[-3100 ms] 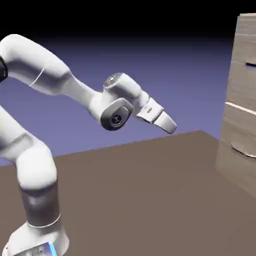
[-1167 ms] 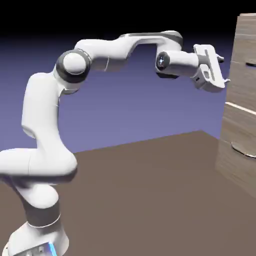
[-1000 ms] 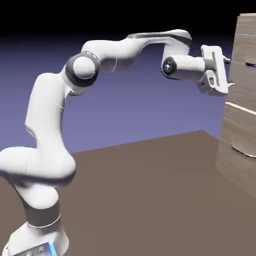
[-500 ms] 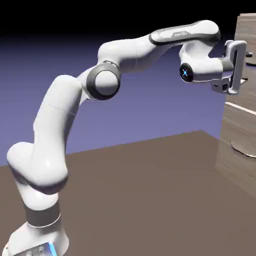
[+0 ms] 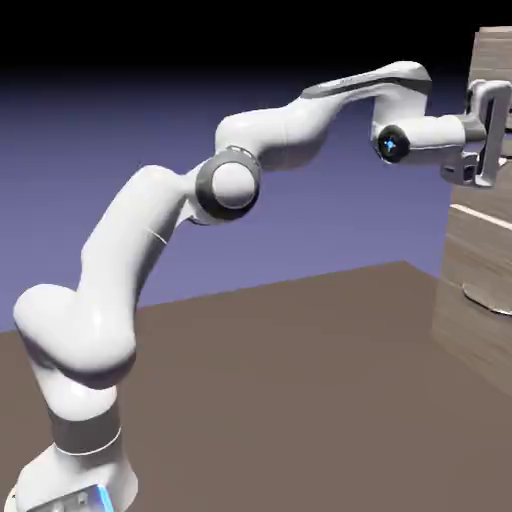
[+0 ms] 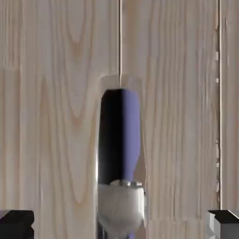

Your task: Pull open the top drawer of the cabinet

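Facing the cabinet (image 5: 478, 250), the open fingers (image 6: 17, 225) show cropped.

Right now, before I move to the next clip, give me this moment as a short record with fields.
task: pull open the top drawer of the cabinet
cabinet: tall, boxy, pale grey-brown wood-grain cabinet, at the exterior view's right edge
tool: white two-finger tool, open, black-and-grey tips wide apart
arm: white jointed robot arm, reaching across to the cabinet's upper part
between the tips: shiny silver metal handle, not clamped
lower handle: curved, thin silver bar handle, below the tool
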Controlling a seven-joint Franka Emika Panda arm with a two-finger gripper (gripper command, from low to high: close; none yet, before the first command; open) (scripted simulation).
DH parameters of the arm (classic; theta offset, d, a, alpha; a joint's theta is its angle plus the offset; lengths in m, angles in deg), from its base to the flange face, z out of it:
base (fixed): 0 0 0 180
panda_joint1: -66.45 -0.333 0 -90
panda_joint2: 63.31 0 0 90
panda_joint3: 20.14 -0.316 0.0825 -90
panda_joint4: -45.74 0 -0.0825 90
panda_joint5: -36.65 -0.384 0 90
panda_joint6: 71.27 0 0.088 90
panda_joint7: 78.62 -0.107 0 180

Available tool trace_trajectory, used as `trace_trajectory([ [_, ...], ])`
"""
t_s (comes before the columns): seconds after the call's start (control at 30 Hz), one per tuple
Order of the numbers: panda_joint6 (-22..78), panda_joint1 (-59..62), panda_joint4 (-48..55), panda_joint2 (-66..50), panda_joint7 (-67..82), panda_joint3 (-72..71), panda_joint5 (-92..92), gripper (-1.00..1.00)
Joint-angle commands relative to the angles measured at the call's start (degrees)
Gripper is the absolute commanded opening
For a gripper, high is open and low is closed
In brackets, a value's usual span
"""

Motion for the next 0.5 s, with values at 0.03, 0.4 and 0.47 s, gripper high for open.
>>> trace_trajectory([
  [0.03,0.1,0.0,1.1,1.3,-4.0,0.5,3.2,0.00],
  [0.4,1.5,-5.6,-8.4,-6.2,18.1,4.8,-18.0,-1.00],
  [0.47,2.4,-8.0,-11.7,-8.3,22.9,7.3,-23.0,-1.00],
])
